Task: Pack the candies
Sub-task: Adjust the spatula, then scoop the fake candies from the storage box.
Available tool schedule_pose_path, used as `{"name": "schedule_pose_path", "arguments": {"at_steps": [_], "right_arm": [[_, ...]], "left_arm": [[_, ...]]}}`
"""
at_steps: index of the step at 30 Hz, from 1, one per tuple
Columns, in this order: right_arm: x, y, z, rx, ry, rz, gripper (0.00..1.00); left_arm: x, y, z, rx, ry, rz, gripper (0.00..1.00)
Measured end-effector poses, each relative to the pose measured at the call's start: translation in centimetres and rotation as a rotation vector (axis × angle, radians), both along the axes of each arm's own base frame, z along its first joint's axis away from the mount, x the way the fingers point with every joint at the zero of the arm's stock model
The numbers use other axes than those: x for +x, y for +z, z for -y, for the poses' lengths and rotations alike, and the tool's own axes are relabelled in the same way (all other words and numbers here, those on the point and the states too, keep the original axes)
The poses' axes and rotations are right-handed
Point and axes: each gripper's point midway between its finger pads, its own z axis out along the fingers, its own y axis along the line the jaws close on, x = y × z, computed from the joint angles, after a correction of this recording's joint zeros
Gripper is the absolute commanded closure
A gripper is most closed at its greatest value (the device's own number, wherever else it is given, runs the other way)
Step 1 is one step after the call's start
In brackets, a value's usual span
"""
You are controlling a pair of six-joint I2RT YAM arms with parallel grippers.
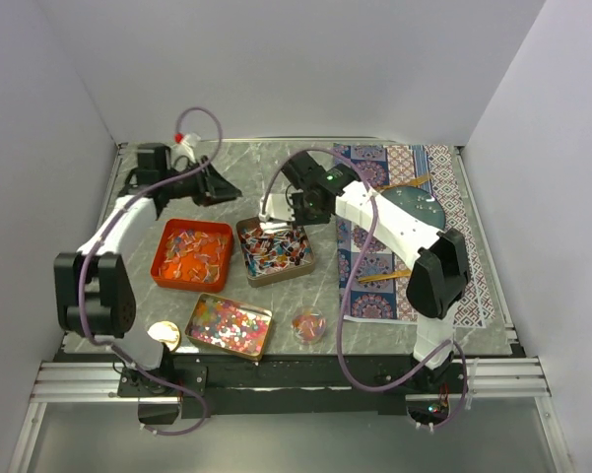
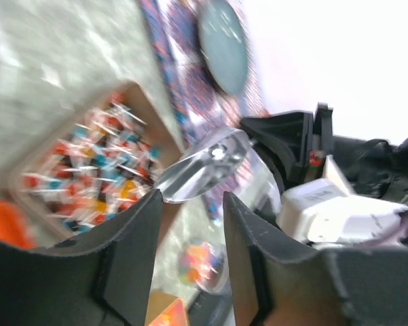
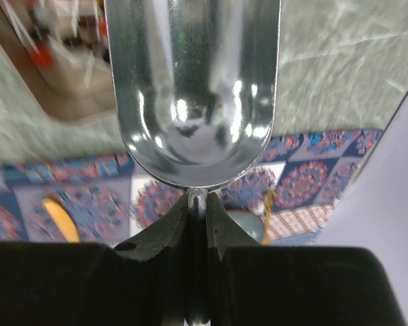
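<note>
Where scoop (image 1: 274, 210) hangs, tin (image 1: 281, 278) rim, candies (image 1: 276, 251) beside

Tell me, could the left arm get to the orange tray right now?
Probably yes: the left gripper hangs open and empty just behind the orange tray, nothing between them.

The left arm (image 1: 106, 236) and the right arm (image 1: 399, 225) each consist of white link shells joined by black, rounded joint housings. A lavender cable (image 1: 339, 325) runs in loose loops along each arm, and a small green indicator light (image 1: 327, 177) is lit on the right arm's black wrist housing. The left gripper (image 2: 190, 224) and the right gripper (image 3: 199, 201) carry matte black, wedge-shaped fingers (image 2: 132, 251) with a slightly rough, speckled surface.
</note>
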Motion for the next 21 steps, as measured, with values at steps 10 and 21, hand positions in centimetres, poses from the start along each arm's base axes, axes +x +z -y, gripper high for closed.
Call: {"name": "schedule_pose_path", "arguments": {"at_steps": [10,21], "right_arm": [[4.0,0.5,1.9,-0.241,0.074,0.126,1.0],[5.5,0.6,2.0,-0.415,0.103,0.233,1.0]], "left_arm": [[-3.8,-5.3,-5.7,0.124,0.223,-0.118,0.5],[-4.8,-1.7,-9.3,0.137,0.358,0.028,0.48]]}}
